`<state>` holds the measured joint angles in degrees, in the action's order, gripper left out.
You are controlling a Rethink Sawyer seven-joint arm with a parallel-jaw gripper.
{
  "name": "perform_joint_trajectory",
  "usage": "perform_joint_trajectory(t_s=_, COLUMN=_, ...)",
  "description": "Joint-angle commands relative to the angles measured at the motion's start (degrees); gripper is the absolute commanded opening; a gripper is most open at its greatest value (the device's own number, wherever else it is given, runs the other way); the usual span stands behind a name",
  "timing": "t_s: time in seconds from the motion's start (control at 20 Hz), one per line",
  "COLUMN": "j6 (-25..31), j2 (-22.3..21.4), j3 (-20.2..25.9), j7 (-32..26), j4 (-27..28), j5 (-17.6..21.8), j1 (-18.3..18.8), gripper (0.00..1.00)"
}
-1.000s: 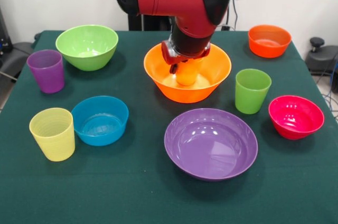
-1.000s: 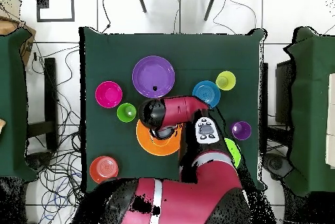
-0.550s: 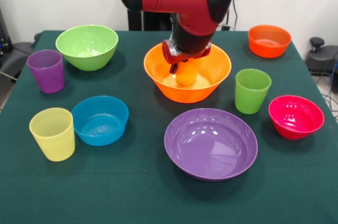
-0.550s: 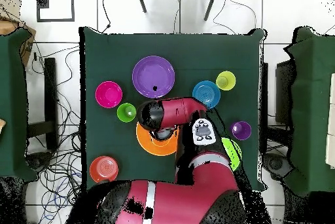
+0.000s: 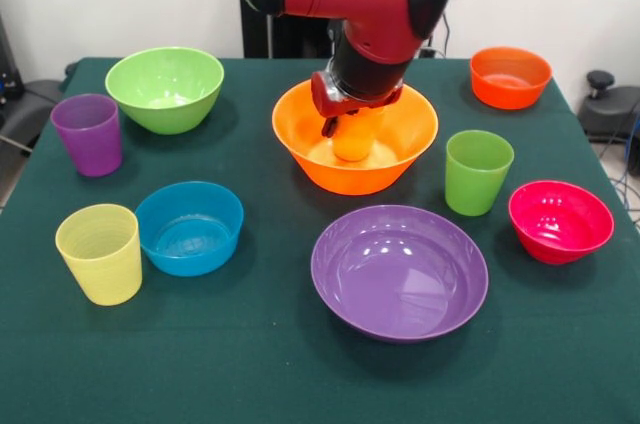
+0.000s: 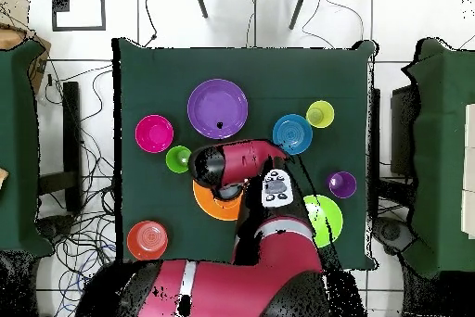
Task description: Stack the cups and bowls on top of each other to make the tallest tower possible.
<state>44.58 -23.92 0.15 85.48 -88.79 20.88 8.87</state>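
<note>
The large orange-yellow bowl (image 5: 300, 149) stands mid-table, with the orange cup (image 5: 353, 144) inside it. My gripper (image 5: 348, 124) comes down onto that cup's top, and the wrist hides its grip. In the overhead view the arm covers the cup, leaving part of the orange-yellow bowl (image 6: 215, 204) showing. In front of it lies the wide purple bowl (image 5: 400, 272), empty. Loose around them stand the green cup (image 5: 478, 172), pink-red bowl (image 5: 560, 221), orange-red bowl (image 5: 510, 76), light green bowl (image 5: 165, 89), purple cup (image 5: 88, 134), yellow cup (image 5: 100, 254) and blue bowl (image 5: 190, 227).
Everything stands on a dark green tablecloth (image 5: 250, 364). The arm (image 6: 250, 160) reaches across the table's middle. Cables and chair legs lie on the floor around the table, and other green-covered tables stand at both sides.
The arm's upper part has swung a little to the right in the front view and the gripper has stayed in place. The orange cup stays in the large bowl.
</note>
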Motion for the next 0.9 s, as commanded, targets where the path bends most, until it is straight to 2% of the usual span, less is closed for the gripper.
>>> perform_joint_trajectory(t_s=0.05, j6=-9.42, j2=5.27, j3=0.10, j7=13.82, j4=2.34, j5=-0.12, j1=-1.86, gripper=0.00)
perform_joint_trajectory(t_s=0.75, j6=-10.53, j2=5.40, j3=0.25, j7=13.02, j4=1.36, j5=-0.19, j1=-1.18, gripper=0.00)
perform_joint_trajectory(t_s=0.8, j6=-10.44, j2=5.41, j3=0.24, j7=12.89, j4=1.37, j5=-0.24, j1=-1.15, gripper=1.00)
perform_joint_trajectory(t_s=0.9, j6=-10.28, j2=5.41, j3=0.32, j7=12.63, j4=1.40, j5=-0.19, j1=-1.07, gripper=1.00)
